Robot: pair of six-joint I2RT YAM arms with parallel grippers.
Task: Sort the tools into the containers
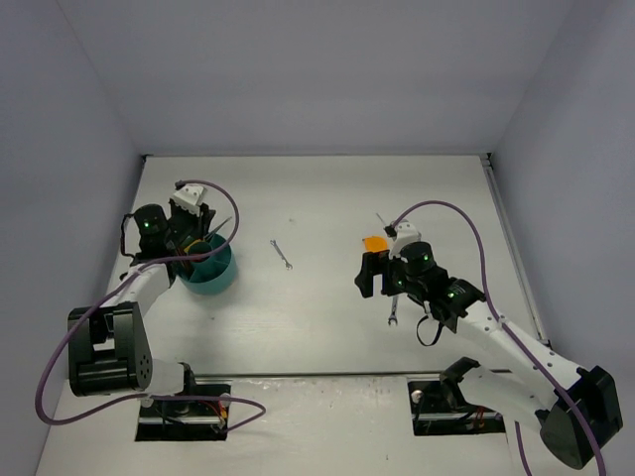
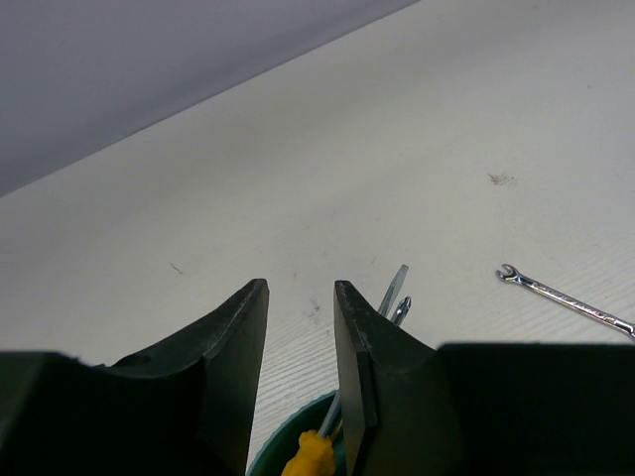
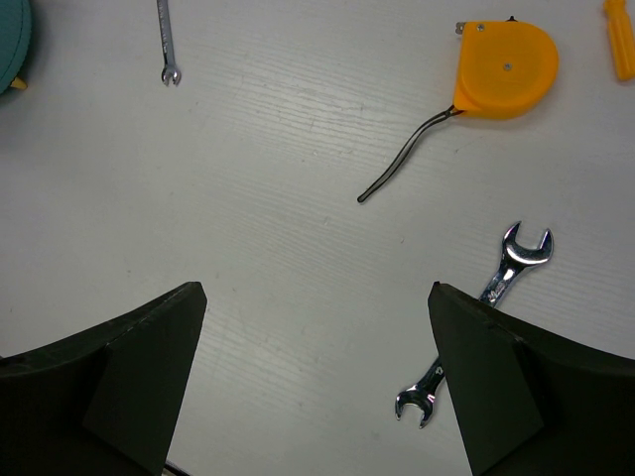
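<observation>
The teal bowl (image 1: 213,275) stands at the left, and its rim shows in the left wrist view (image 2: 270,448). A yellow-handled screwdriver (image 2: 313,451) lies in it, and two metal shafts (image 2: 395,293) stick out past the rim. My left gripper (image 1: 203,243) hovers right over the bowl, slightly open and empty (image 2: 301,307). My right gripper (image 1: 380,278) is wide open and empty above bare table (image 3: 317,297). A silver wrench (image 3: 501,283) lies by its right finger. The orange-headed tool (image 3: 506,69) with its dark strap lies beyond it. A small wrench (image 1: 282,254) lies mid-table.
The small wrench also shows in the left wrist view (image 2: 566,297) and the right wrist view (image 3: 167,40). An orange handle (image 3: 620,40) lies at the right wrist view's top right edge. Purple cables loop off both arms. Grey walls enclose the table on three sides.
</observation>
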